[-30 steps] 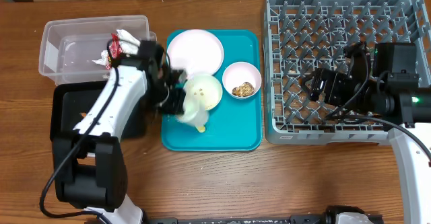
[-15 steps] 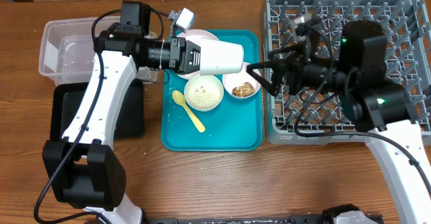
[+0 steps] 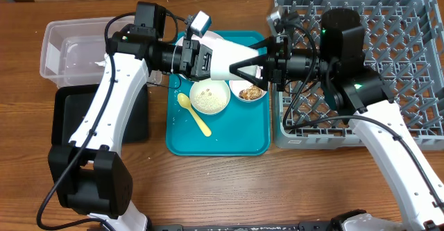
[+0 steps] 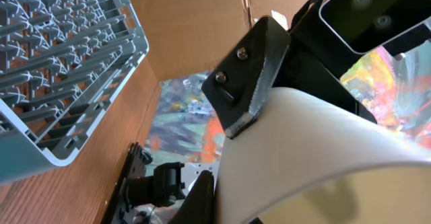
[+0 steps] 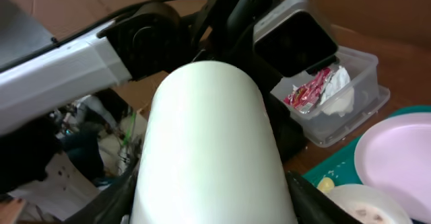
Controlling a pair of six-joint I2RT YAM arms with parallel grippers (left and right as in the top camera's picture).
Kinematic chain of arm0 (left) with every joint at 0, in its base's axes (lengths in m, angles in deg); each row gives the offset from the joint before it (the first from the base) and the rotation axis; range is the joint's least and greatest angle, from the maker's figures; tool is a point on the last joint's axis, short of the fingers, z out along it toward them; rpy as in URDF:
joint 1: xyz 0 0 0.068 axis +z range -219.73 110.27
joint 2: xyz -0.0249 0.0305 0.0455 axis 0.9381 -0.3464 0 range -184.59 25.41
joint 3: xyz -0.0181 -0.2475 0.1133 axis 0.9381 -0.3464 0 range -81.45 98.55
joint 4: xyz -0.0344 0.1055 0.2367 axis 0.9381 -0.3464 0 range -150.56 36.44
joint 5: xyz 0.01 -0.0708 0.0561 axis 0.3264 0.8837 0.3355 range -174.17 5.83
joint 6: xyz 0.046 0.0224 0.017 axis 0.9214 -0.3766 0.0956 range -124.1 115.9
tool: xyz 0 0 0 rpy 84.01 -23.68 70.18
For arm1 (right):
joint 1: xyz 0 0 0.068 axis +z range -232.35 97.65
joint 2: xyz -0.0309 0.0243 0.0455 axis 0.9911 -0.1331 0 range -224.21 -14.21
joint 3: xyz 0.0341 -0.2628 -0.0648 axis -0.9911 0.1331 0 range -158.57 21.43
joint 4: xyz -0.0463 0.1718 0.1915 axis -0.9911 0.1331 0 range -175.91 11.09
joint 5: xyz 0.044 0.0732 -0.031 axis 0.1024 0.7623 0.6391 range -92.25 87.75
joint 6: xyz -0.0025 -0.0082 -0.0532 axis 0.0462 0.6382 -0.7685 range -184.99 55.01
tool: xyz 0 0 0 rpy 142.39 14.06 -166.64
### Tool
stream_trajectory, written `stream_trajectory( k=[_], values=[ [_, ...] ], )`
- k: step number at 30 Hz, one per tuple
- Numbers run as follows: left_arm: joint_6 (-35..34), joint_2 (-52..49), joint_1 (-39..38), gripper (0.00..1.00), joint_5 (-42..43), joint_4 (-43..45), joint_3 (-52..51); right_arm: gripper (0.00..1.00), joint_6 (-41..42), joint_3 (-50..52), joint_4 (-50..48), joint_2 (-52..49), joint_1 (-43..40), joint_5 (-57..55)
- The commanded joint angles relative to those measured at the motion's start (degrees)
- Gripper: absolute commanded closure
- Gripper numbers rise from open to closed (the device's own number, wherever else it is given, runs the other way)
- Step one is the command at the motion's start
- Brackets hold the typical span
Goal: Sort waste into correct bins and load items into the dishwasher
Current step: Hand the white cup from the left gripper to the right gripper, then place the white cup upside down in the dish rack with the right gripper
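Note:
My left gripper (image 3: 201, 59) is shut on the small white cup (image 3: 225, 56) and holds it on its side above the teal tray (image 3: 236, 137). My right gripper (image 3: 241, 66) has closed on the cup's other end, with a finger on each side. The cup fills the right wrist view (image 5: 212, 143) and the left wrist view (image 4: 323, 150). The bowl of rice (image 3: 209, 97), the bowl with a brown lump (image 3: 250, 92) and the yellow spoon (image 3: 195, 114) lie on the teal tray. The pink plate (image 5: 397, 157) is mostly hidden from overhead. The red wrapper (image 5: 306, 89) and the white paper (image 5: 340, 93) lie in the clear tub (image 3: 69, 47).
The grey dish rack (image 3: 409, 57) stands at the right, with my right arm reaching out across its left edge. The black tray (image 3: 76, 120) sits in front of the clear tub at the left. Both arms cross above the back of the teal tray.
My left gripper lifted the cup off the tray and carried it right. My right arm swung left out of the rack, and its fingers now grip the cup.

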Motion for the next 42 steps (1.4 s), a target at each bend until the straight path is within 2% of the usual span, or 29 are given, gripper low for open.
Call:
stream_trajectory(
  k=[1, 3, 5, 7, 8, 11, 14, 16, 19, 23, 27, 33, 35, 38, 42],
  values=[
    [-0.6, 0.5, -0.2, 0.75, -0.2, 0.0, 1.0, 0.54, -0.8, -1.0, 0.8, 0.3, 0.7, 2.1],
    [-0.6, 0.5, -0.2, 0.64, -0.2, 0.0, 1.0, 0.55, -0.8, -1.0, 0.7, 0.4, 0.3, 2.1],
    [-0.6, 0.5, -0.1, 0.58, -1.6, 0.0, 1.0, 0.56, -0.3, -1.0, 0.9, 1.1, -1.7, 2.1],
    [-0.6, 0.5, -0.1, 0.56, -2.6, 0.0, 1.0, 0.56, 0.3, -1.0, 1.7, 2.0, -4.6, 2.0],
    [-0.7, 0.5, -0.1, 0.56, -4.6, 0.0, 1.0, 0.56, 0.8, -1.0, 4.9, 3.3, -8.7, -0.2],
    [-0.7, 0.5, 0.0, 0.57, -10.8, -0.8, 1.0, 0.55, 0.8, -1.0, 16.8, 6.3, -16.1, -13.2],
    [-0.7, 0.5, 0.0, 0.57, -24.4, -2.5, 1.0, 0.54, 0.2, -1.1, 28.3, 9.0, -20.3, -25.9],
    [-0.7, 0.5, 0.0, 0.57, -40.0, -3.7, 1.0, 0.55, 1.5, -1.5, 35.8, 9.9, -20.1, -35.7],
    [-0.6, 0.5, -0.4, 0.57, -57.0, -4.6, 1.0, 0.55, 5.1, -1.8, 44.3, 9.5, -17.1, -50.5],
    [-0.6, 0.5, -1.9, 0.57, -74.0, -4.8, 1.0, 0.55, 9.0, -1.8, 52.9, 5.6, -13.6, -56.8],
    [-0.6, 0.4, -2.8, 0.57, -78.7, -4.7, 1.0, 0.54, 9.3, -1.7, 57.9, -1.0, -12.8, -57.4],
    [-0.6, 0.0, -2.8, 0.57, -79.7, -4.7, 0.8, 0.52, 9.6, -1.7, 55.8, -8.5, -12.8, -58.3],
    [-0.6, 0.0, -2.8, 0.57, -79.7, -4.7, 0.3, 0.45, 9.6, -1.6, 55.6, -9.7, -12.8, -58.6],
    [-0.6, 0.0, -2.8, 0.57, -79.7, -4.3, -0.5, 0.23, 9.5, -1.5, 55.1, -11.1, -12.8, -58.6],
    [-0.5, -0.3, -2.8, 0.56, -79.7, -4.1, -0.6, 0.16, 9.5, -4.0, 55.0, -11.1, -12.9, -58.6]
  ],
)
